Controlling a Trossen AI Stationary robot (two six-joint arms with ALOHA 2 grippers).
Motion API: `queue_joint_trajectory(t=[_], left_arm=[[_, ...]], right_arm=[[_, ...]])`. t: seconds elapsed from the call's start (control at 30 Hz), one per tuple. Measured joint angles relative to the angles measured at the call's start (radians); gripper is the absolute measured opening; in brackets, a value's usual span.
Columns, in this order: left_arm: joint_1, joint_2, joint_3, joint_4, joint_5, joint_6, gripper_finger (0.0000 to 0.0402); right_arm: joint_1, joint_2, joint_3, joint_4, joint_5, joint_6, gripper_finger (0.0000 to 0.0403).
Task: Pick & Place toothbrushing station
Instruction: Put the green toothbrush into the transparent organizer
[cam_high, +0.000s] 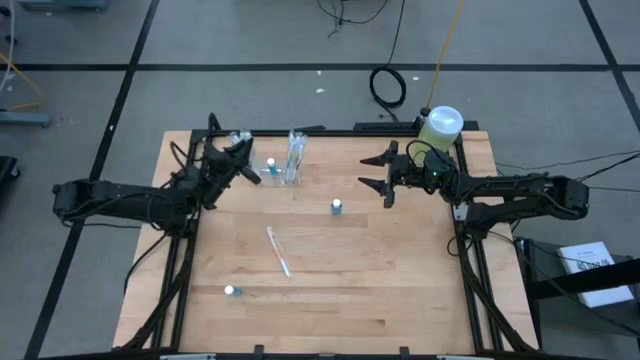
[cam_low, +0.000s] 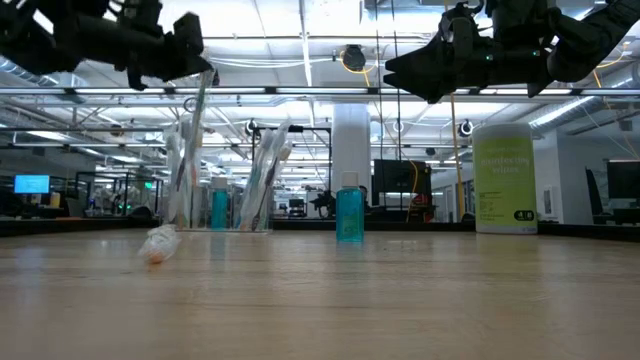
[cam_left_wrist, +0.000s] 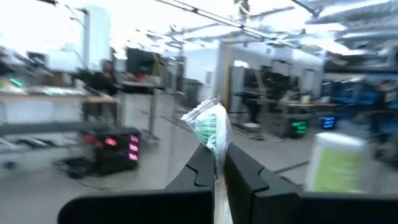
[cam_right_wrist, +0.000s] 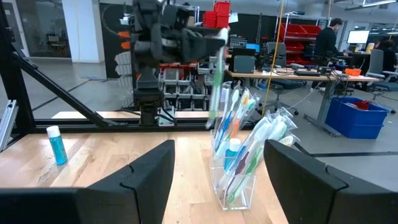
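Several wrapped brushes in clear toothbrushing station (cam_right_wrist: 236, 168)

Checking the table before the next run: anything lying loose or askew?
One wrapped toothbrush lies flat mid-table, away from the clear holder at the far edge. Two small blue bottles stand scattered on their own. The left gripper holds another wrapped toothbrush above the holder.

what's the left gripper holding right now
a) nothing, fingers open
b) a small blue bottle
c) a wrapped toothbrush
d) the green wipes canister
c: the left gripper has its fingers shut on a wrapped toothbrush with green bristles, raised off the table.
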Motion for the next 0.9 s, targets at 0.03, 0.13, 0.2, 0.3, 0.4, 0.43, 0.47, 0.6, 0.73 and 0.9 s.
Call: queue_joint_trajectory(t=[0.03, 0.13, 0.2, 0.3, 0.4, 0.43, 0.47, 0.6, 0.73, 0.9], left_arm=[[0.020, 0.005, -0.016, 0.027, 0.000, 0.032, 0.0006], [0.072, 0.017, -0.053, 0.083, 0.001, 0.043, 0.0010], [0.101, 0.021, -0.070, 0.085, 0.027, 0.017, 0.0006], [0.134, 0.021, -0.089, 0.094, 0.071, -0.025, 0.0006], [0.153, 0.021, -0.107, 0.090, 0.066, -0.042, 0.0008], [0.158, 0.021, -0.113, 0.090, 0.063, -0.043, 0.0006], [0.164, 0.021, -0.119, 0.089, 0.058, -0.045, 0.0005], [0.187, 0.020, -0.140, 0.084, 0.045, -0.093, 0.0008], [0.198, 0.021, -0.167, 0.081, 0.046, -0.150, 0.0005], [0.198, 0.021, -0.196, 0.074, 0.045, -0.221, 0.0008]], right_arm=[[0.000, 0.000, 0.000, 0.001, 0.000, 0.000, 0.0242], [0.000, 0.000, 0.000, 0.000, 0.000, 0.000, 0.0242], [0.000, 0.000, 0.000, 0.000, 0.000, 0.000, 0.0242], [0.000, 0.000, 0.000, 0.000, 0.000, 0.000, 0.0242], [0.000, 0.000, 0.000, 0.001, 0.000, 0.000, 0.0242], [0.000, 0.000, 0.000, 0.000, 0.000, 0.000, 0.0242], [0.000, 0.000, 0.000, 0.000, 0.000, 0.000, 0.0242], [0.000, 0.000, 0.000, 0.000, 0.000, 0.000, 0.0242], [0.000, 0.000, 0.000, 0.000, 0.000, 0.000, 0.0242], [0.000, 0.000, 0.000, 0.001, 0.000, 0.000, 0.0242]])
